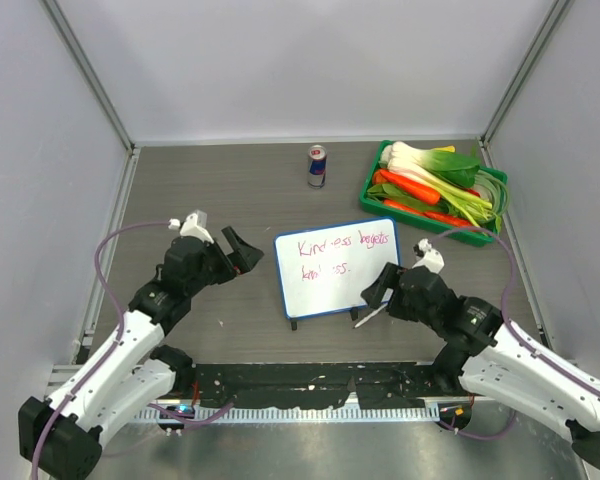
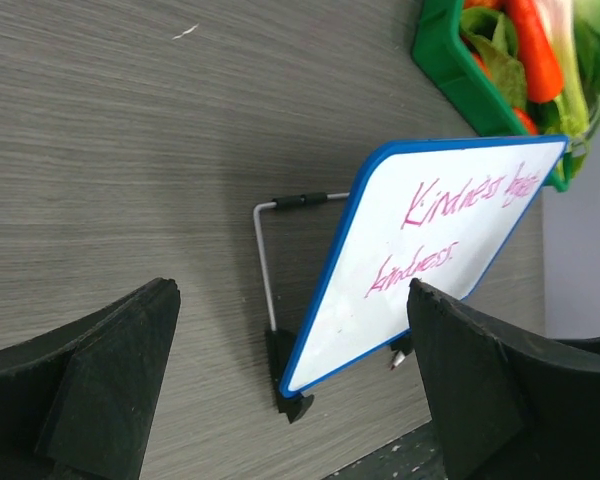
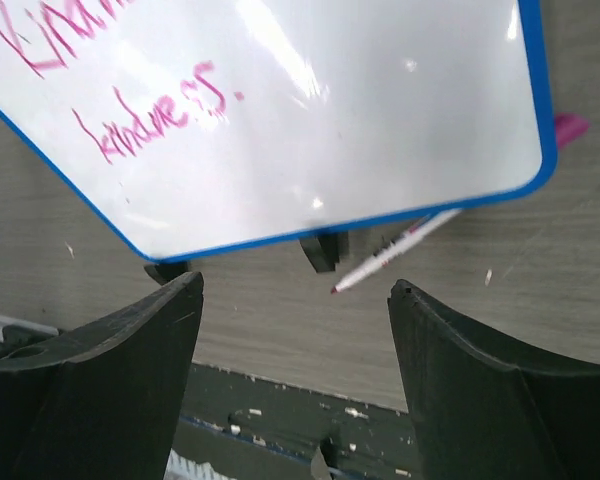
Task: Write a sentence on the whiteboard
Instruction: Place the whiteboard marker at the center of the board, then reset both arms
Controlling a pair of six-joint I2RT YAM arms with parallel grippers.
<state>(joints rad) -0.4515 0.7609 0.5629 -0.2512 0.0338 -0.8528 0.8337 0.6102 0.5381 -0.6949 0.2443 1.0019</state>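
Left arm shells: glossy white curved covers [image 1: 110, 365] on the lower links
Left arm joints: matte black rounded housings [image 1: 185, 268] nearer the wrist
Right arm shells: matching glossy white covers [image 1: 540, 380]
Right arm joints: chunky black housings [image 1: 450, 312]
Left end effector [image 1: 242, 250]: black, with two broad wedge-shaped fingers [image 2: 110, 370]
Right end effector [image 1: 378, 287]: black, with thick fingers [image 3: 480, 380] that have flat inner faces
Wrist blocks: a small white box on each wrist [image 1: 192, 224] [image 1: 428, 255]
Cables: a thin purple cable [image 1: 97, 265] loops beside the left arm, and another runs along the right [image 1: 504, 275]

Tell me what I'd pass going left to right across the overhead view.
Left gripper → whiteboard → green crate of vegetables. The can, marker and right gripper overlap the board's span, so they are left out.
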